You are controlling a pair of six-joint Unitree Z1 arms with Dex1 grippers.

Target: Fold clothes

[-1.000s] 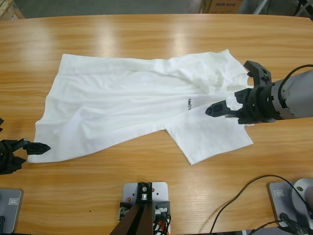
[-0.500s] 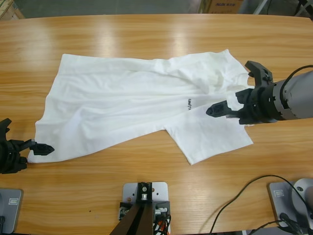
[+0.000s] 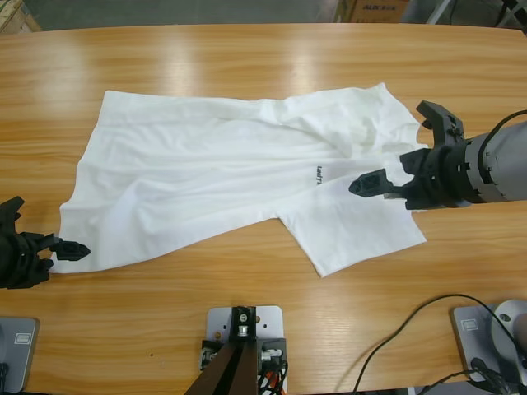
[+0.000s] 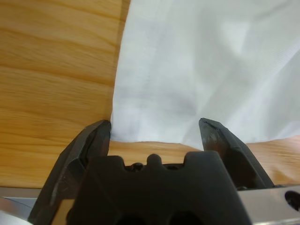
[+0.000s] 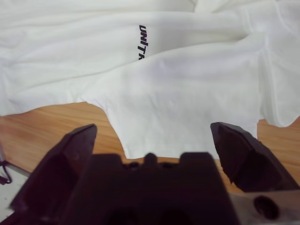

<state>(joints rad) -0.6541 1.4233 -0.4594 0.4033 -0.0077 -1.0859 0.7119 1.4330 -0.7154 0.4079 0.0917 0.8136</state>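
Observation:
The clothes are one white T-shirt (image 3: 222, 173) lying spread and wrinkled on the wooden table (image 3: 247, 58), with a small dark logo (image 3: 319, 174) on its chest. My left gripper (image 3: 51, 224) is open at the shirt's lower left corner. In the left wrist view that corner of the shirt (image 4: 201, 70) lies just ahead, between the jaws of the left gripper (image 4: 154, 126). My right gripper (image 3: 387, 146) hangs open over the right end of the shirt, near a sleeve. The right wrist view shows the right gripper (image 5: 152, 129) wide apart above the sleeve's hem, the shirt (image 5: 178, 84) and the logo (image 5: 143, 42).
Bare wood runs along the table's front edge and far side. Cardboard boxes (image 3: 368, 8) stand beyond the far edge. A black cable (image 3: 412, 321) loops at the lower right.
My left gripper has slid a little to the right, toward the shirt's corner, and its second jaw now shows. The right gripper has barely shifted. The shirt lies as before.

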